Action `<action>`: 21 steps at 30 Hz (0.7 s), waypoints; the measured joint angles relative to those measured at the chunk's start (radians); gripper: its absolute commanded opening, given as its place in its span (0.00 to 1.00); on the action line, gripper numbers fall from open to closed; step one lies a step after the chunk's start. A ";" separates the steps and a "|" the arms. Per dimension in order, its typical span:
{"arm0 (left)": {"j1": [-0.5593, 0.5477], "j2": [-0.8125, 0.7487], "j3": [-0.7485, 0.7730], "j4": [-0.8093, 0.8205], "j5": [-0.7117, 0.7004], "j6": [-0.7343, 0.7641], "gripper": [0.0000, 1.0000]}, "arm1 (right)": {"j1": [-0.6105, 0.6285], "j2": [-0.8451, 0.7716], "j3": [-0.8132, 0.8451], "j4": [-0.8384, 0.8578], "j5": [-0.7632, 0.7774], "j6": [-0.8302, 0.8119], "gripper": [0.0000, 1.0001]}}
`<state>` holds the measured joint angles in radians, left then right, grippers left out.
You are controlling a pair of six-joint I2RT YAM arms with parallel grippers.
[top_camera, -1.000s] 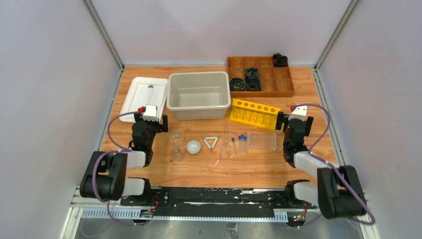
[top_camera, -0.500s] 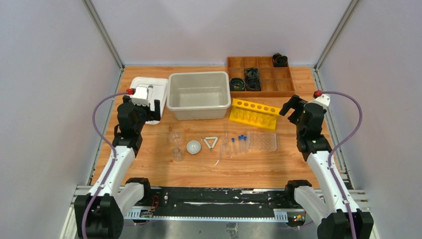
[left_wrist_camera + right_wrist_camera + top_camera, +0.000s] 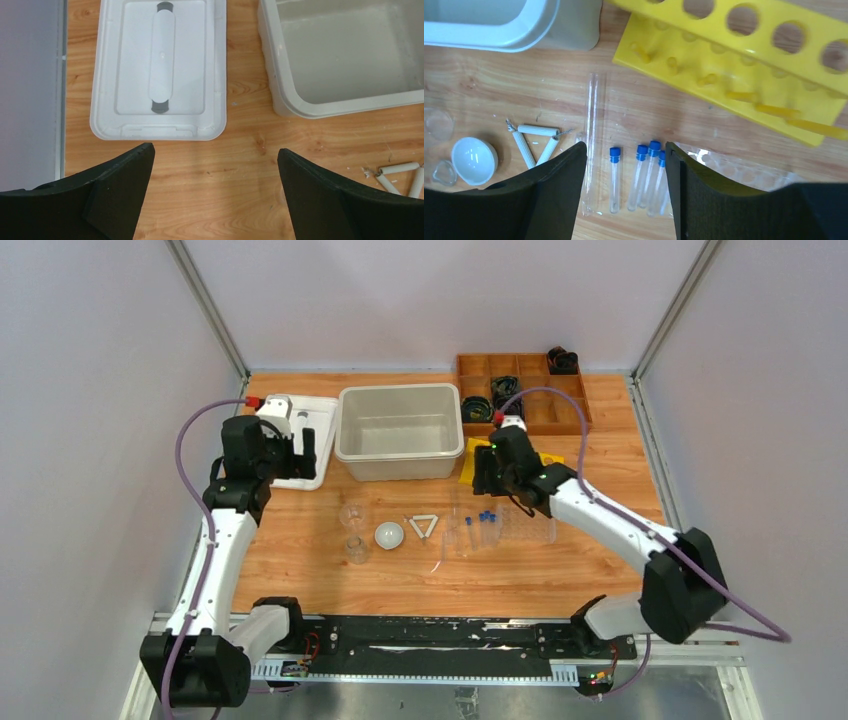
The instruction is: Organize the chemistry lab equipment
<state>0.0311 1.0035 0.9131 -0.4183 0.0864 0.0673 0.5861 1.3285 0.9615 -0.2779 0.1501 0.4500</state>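
Right claw [image 3: 625,148] has swung over blue-capped tubes [image 3: 637,177] (one half-hidden behind it).

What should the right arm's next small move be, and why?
Probably carry the right gripper on to the left while lowering it, toward the clear rods left of the blue-capped tubes. Its jaws stand apart and empty above them, the rods lie flat and show between its fingers in the wrist view, and the yellow rack just beyond them shows empty holes.
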 measured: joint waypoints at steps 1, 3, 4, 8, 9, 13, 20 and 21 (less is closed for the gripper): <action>0.000 0.000 0.005 -0.013 0.000 -0.003 1.00 | 0.018 0.029 0.010 0.000 0.005 0.001 0.60; 0.000 0.000 0.019 -0.040 0.003 -0.012 1.00 | 0.056 0.106 0.038 -0.002 0.017 0.003 0.58; 0.000 -0.001 0.028 -0.051 0.005 -0.017 1.00 | 0.071 0.143 0.051 0.000 0.019 0.003 0.57; 0.000 -0.008 0.056 -0.082 0.012 -0.022 1.00 | 0.119 0.276 0.100 0.002 0.034 0.004 0.52; 0.000 -0.011 0.060 -0.088 0.015 -0.023 1.00 | 0.126 0.303 0.111 0.002 0.036 0.004 0.51; 0.000 -0.017 0.071 -0.113 0.027 -0.023 1.00 | 0.145 0.393 0.133 0.016 0.052 0.005 0.47; 0.000 -0.017 0.076 -0.152 0.052 -0.021 1.00 | 0.155 0.452 0.147 0.070 0.082 0.017 0.44; 0.000 -0.017 0.076 -0.154 0.055 -0.020 1.00 | 0.157 0.459 0.150 0.080 0.086 0.019 0.43</action>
<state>0.0315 0.9863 0.9894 -0.5728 0.1417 0.0475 0.7429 1.7870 1.1118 -0.1978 0.2363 0.4690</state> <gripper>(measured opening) 0.997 0.448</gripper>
